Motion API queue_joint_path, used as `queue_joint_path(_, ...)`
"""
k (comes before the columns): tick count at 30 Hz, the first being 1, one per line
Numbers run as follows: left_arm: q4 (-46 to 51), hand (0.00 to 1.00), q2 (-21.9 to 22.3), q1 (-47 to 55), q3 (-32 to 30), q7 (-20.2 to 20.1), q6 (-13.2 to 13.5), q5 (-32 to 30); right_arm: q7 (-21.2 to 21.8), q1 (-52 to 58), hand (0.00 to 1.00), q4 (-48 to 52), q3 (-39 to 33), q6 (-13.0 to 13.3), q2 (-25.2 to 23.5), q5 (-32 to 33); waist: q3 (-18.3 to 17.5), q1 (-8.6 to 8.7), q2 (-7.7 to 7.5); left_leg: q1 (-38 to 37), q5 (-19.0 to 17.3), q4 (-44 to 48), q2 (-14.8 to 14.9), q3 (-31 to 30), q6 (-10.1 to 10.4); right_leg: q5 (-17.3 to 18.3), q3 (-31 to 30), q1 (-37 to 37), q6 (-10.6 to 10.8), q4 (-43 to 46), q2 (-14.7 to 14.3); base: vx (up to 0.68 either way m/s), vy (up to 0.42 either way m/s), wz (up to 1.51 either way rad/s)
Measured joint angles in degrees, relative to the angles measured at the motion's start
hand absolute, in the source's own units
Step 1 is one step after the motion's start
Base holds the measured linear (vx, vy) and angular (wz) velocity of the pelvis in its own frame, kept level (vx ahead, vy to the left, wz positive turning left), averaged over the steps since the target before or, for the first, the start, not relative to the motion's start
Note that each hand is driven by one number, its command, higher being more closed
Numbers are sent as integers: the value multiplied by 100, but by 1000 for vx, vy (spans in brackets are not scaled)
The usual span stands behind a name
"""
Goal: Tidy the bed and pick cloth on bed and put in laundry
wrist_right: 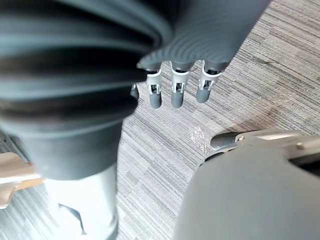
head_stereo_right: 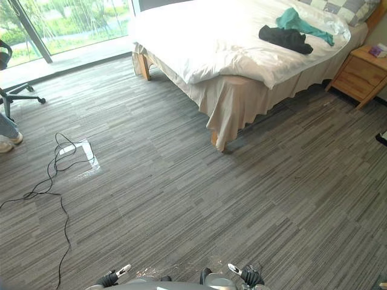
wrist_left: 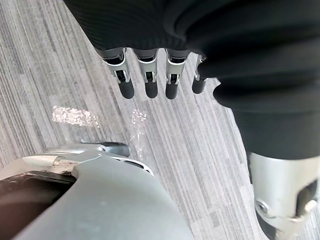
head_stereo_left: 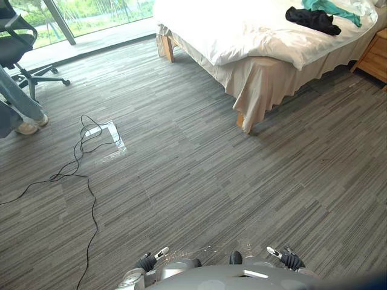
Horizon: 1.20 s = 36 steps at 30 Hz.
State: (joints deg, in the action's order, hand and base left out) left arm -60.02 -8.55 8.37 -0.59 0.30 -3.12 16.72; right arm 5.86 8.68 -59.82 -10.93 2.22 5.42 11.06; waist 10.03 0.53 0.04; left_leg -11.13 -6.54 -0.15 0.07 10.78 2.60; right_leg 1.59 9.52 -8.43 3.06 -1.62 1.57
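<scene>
- Bright daylight in from window, far left.
- Glare on floor plate and on window-side carpet.
- Bed top nearly blown out; soft shadow beside its skirt.
- Small glints on carpet in wrist views.

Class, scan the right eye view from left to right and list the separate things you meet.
Office chair → shiny floor plate → wooden bed leg → black cloth → wooden nightstand.
</scene>
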Motion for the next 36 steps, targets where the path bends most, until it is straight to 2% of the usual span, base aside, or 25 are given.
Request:
queue_joint_path(6, 0, 0, -32, -4, 46, -101, 10, -44, -63, 9, 0, 17, 7, 5, -16, 97, 36, -2, -44, 27, 69, -111, 3, 143, -110, -67, -68, 91, -175, -45, -28, -90, -17, -10)
queue_joint_path(9, 6, 0, -88, -68, 127, -247, 3, -84, -160, 13, 0, 49, 4, 6, -43, 265, 88, 15, -94, 113, 44, -91, 23, 243, -137, 94, -112, 330, -254, 262, -29, -57, -21, -12)
queue_joint_path(12, 10, 0, -146, -186, 175, -247, -13, -235, -241, 7, 0, 175, -103, 7, -77, 448, 248, 32, -111, 336, -170, 309, 43, 332, -168, 527, -168, 776, -279, 1119, 64, -19, -23, -13)
queue_joint_path(14, 9, 0, -232, -287, 280, -246, -59, -236, -294, -10, 0, 219, -187, 4, -123, 593, 375, 31, -190, 483, -404, 750, 47, 458, -187, 914, -226, 1138, -264, 1881, 187, 31, -35, -18)
queue_joint_path(16, 9, 0, -271, -359, 291, -246, -127, -236, -353, -21, 0, 276, -232, 3, -163, 758, 516, 78, -223, 580, -619, 1196, 102, 631, -268, 1221, -148, 1397, -118, 2498, 337, 30, -45, -36)
queue_joint_path(17, 10, 0, -274, -395, 321, -246, -145, -237, -377, -95, 0, 260, -314, 4, -163, 810, 630, 73, -212, 588, -840, 1506, 228, 828, -321, 1353, 261, 1648, 18, 3083, 515, 14, -54, -71)
queue_joint_path(19, 7, 0, -312, -468, 321, -246, -178, -250, -366, -210, 0, 221, -367, 5, -168, 863, 798, 121, -203, 526, -1024, 1755, 388, 1013, -249, 1513, 698, 1871, -70, 3522, 717, 56, -84, -74)
queue_joint_path(21, 4, 0, -286, -587, 425, -261, -175, -273, -366, -260, 0, 212, -464, 4, -149, 1041, 1032, 226, 50, 322, -1224, 1922, 955, 1194, 17, 1509, 966, 2079, -69, 3400, 681, 171, -195, -61)
queue_joint_path(22, 4, 0, -287, -609, 467, -282, -167, -274, -354, -250, 0, 220, -477, 0, -153, 1131, 1047, 248, 78, 278, -1256, 1921, 1099, 1250, 91, 1457, 957, 2185, -32, 3285, 672, 225, -234, -66)
queue_joint_path(23, 0, 0, -305, -653, 504, -308, -160, -275, -348, -224, 0, 275, -497, 1, -154, 1227, 1085, 240, 111, 161, -1321, 1899, 1348, 1383, 261, 1224, 858, 2449, 53, 2989, 694, 293, -287, -59)
queue_joint_path(24, -5, 0, -311, -662, 502, -318, -158, -276, -342, -218, 0, 279, -502, 1, -158, 1243, 1087, 230, 112, 90, -1337, 1863, 1439, 1440, 374, 1037, 797, 2586, 69, 2784, 720, 352, -321, -71)
queue_joint_path(25, -65, 0, -332, -683, 493, -384, -120, -274, -323, -171, 0, 279, -550, 0, -199, 1236, 1106, 218, 77, -144, -1288, 1739, 1558, 1603, 585, 569, 687, 2747, 131, 2229, 826, 383, -338, -53)
queue_joint_path(26, -150, 0, -359, -689, 485, -412, -101, -272, -320, -84, 0, 277, -571, 2, -242, 1237, 1132, 220, 16, -351, -1286, 1630, 1588, 1728, 730, 280, 671, 2754, 221, 1886, 982, 525, -468, -54)
queue_joint_path(27, -244, 0, -348, -679, 444, -412, -98, -271, -321, 42, 0, 253, -598, 6, -239, 1231, 1165, 258, -9, -791, -1321, 1476, 1720, 1888, 824, -287, 829, 2851, 140, 2358, 1150, 447, -419, -28)
queue_joint_path(28, -245, 0, -319, -673, 443, -416, -89, -281, -319, 55, 0, 256, -598, 16, -220, 1230, 1168, 345, 78, -889, -1297, 1414, 1779, 1904, 785, -135, 869, 2972, 21, 2776, 1124, 539, -479, -24)
queue_joint_path(29, -247, 0, -298, -671, 443, -434, -18, -277, -320, 38, 0, 248, -620, 57, -224, 1224, 1150, 409, 138, -977, -1041, 1460, 1883, 1846, 594, 399, 840, 3222, -361, 3492, 1077, 354, -311, -15)
queue_joint_path(31, -228, 0, -240, -666, 431, -474, 54, -274, -312, 3, 0, 250, -689, 79, -185, 1114, 1127, 493, 204, -972, -616, 1778, 2093, 1697, 445, 972, 868, 3292, -566, 4016, 976, 448, -428, -31)
queue_joint_path(32, -222, 0, -151, -660, 358, -514, 135, -252, -299, -20, 0, 255, -687, 175, -168, 955, 1083, 506, 302, -886, -66, 2363, 2333, 1558, 350, 1345, 873, 3154, -676, 4135, 726, 471, -451, -37)
queue_joint_path(33, -227, 0, -115, -644, 270, -535, 178, -217, -275, -50, 0, 252, -674, 222, -141, 883, 1060, 507, 344, -703, 98, 2914, 2414, 1394, 370, 1423, 854, 3047, -707, 4059, 581, 480, -411, -41)
queue_joint_path(34, -227, 0, -27, -633, 128, -560, 256, -156, -237, -108, 0, 238, -634, 289, -73, 790, 1048, 507, 392, -255, 77, 3886, 2402, 911, 429, 1462, 850, 2828, -797, 3803, 316, 369, -286, -32)
queue_joint_path(35, -174, 0, 83, -625, -40, -619, 404, -112, -185, -197, 0, 172, -575, 365, -14, 649, 1013, 504, 476, 261, -189, 4866, 2204, 350, 484, 1425, 835, 2536, -884, 3403, 40, 521, -326, -37)
queue_joint_path(36, -4, 0, 159, -635, -195, -661, 547, -17, -135, -323, 0, 87, -533, 403, 38, 531, 1023, 455, 474, 758, -544, 5709, 1813, -77, 497, 1303, 712, 2074, -1053, 2919, -216, 421, -227, -46)
